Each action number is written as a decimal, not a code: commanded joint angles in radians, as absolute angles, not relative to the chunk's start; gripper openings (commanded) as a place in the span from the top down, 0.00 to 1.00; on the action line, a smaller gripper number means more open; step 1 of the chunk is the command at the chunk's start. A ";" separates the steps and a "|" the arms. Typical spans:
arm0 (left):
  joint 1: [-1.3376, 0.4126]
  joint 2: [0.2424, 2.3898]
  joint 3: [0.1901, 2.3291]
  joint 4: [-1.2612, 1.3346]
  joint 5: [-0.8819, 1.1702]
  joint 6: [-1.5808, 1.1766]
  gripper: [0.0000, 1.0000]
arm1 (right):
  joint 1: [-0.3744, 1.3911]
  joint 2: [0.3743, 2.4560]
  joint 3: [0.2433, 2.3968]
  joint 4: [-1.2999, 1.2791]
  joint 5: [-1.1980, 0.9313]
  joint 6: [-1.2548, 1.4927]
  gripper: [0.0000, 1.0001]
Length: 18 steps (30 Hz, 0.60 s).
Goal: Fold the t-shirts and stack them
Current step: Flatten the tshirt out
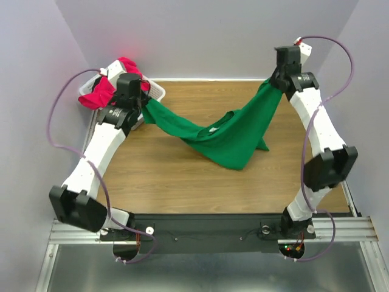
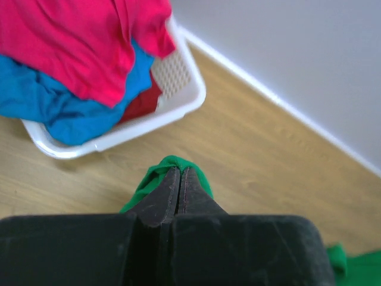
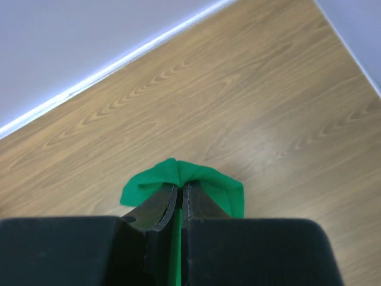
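Note:
A bright green t-shirt (image 1: 228,137) hangs stretched between my two grippers above the wooden table, sagging in the middle, its lowest part touching the table. My left gripper (image 1: 143,104) is shut on its left end; green cloth (image 2: 178,164) pokes out past the closed fingertips. My right gripper (image 1: 275,84) is shut on its right end, with a green fold (image 3: 184,179) pinched between the pads. A pinkish-red t-shirt (image 2: 77,42) and a blue t-shirt (image 2: 59,107) lie heaped in the white basket (image 2: 178,83).
The white slotted basket (image 1: 157,91) stands at the back left corner, just behind my left gripper. Pale walls enclose the table on the left, back and right. The wooden tabletop (image 1: 158,176) runs to the front rail.

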<state>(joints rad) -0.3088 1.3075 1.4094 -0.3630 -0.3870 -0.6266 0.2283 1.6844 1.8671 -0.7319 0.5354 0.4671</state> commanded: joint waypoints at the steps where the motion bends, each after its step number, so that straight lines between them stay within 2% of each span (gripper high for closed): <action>1: -0.285 1.299 1.463 -0.253 -0.273 -0.601 1.00 | 0.069 1.753 2.127 -0.629 0.281 0.453 1.00; 5: -0.256 1.337 1.610 -0.239 -0.198 -0.586 1.00 | 0.008 1.789 2.270 -0.568 0.042 0.439 1.00; 8: -0.250 1.358 1.716 -0.285 -0.186 -0.584 1.00 | -0.026 1.744 2.289 -0.568 0.089 0.456 1.00; 11: -0.249 1.330 1.685 -0.302 -0.189 -0.591 1.00 | -0.066 1.662 2.180 -0.568 0.149 0.472 1.00; 14: -0.249 1.232 1.461 -0.241 -0.170 -0.618 1.00 | -0.083 1.496 1.859 -0.568 0.251 0.480 0.96; 15: -0.250 1.171 1.301 -0.218 -0.154 -0.649 1.00 | -0.087 1.395 1.630 -0.568 0.262 0.515 0.93; 17: -0.250 1.114 1.136 -0.152 -0.097 -0.687 1.00 | -0.095 1.303 1.406 -0.568 0.275 0.576 0.77; 18: -0.250 1.073 0.998 -0.146 -0.080 -0.721 1.00 | -0.100 1.220 1.193 -0.569 0.259 0.630 0.51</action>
